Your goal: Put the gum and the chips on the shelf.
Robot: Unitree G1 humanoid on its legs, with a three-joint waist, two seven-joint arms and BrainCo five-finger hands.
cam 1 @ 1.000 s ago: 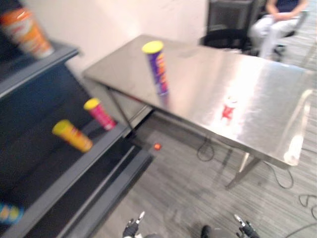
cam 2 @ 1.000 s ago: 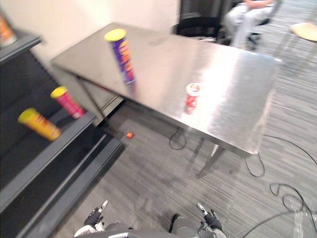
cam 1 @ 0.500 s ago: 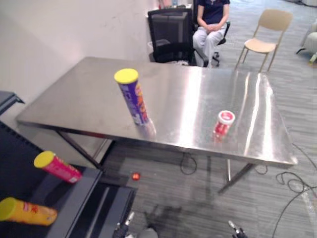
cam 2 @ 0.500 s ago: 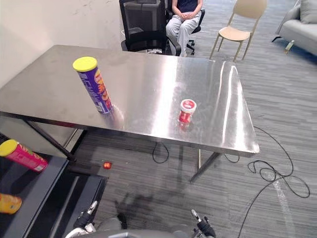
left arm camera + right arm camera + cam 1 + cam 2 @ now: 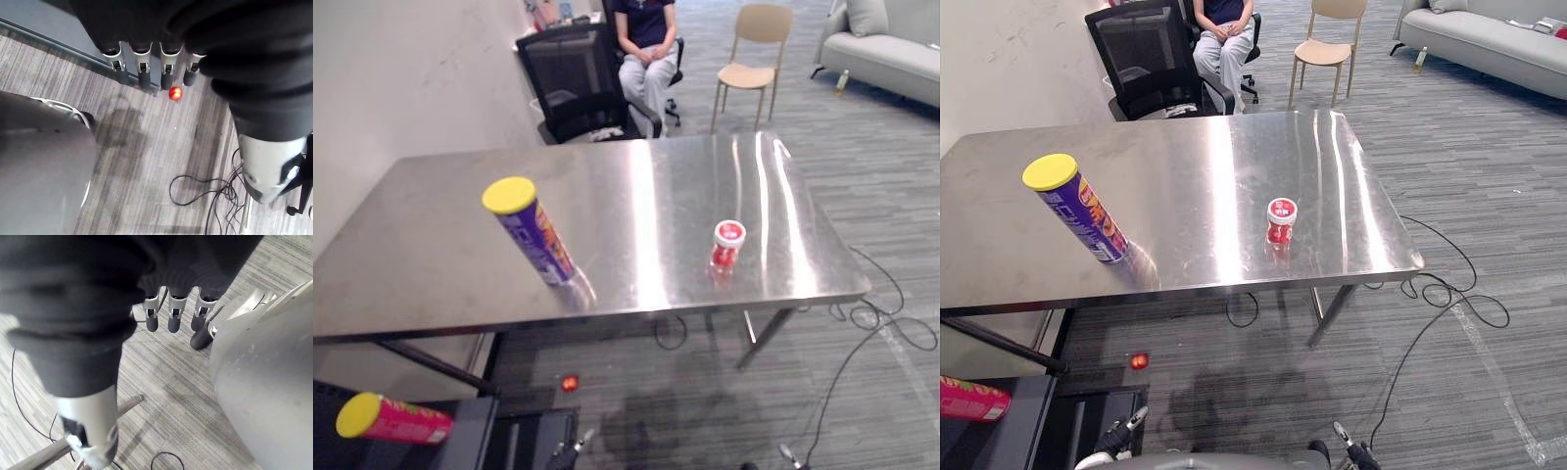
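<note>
Camera has swung off the shelf and onto the table. The chips and gum stand where they stood, and only the framing differs.

Left eye view: chips can [image 5: 533, 235] upright near the table's [image 5: 421, 279] front edge. Gum tub [image 5: 727, 245] upright too, well apart from it toward the right front corner. Shelf [image 5: 475, 433] corner at lower left, with a pink can [image 5: 391, 419] lying on it. A person [image 5: 644, 39] sits beyond the far edge.

Right eye view: left hand [image 5: 1121, 438] and right hand [image 5: 1356, 452] low at the bottom edge, well short of the table.

Left wrist view: fingers [image 5: 145, 73] straight and relaxed, hanging over the floor, holding nothing.

Right wrist view: fingers [image 5: 173, 316] likewise loose and empty.

Risk, as I judge it: neither item is grasped yet. The can is tall and narrow, so a glancing fingertip on approach could topple it and send it rolling off the steel. The small tub could skate away on the slick surface if it is pinched off-centre.
</note>
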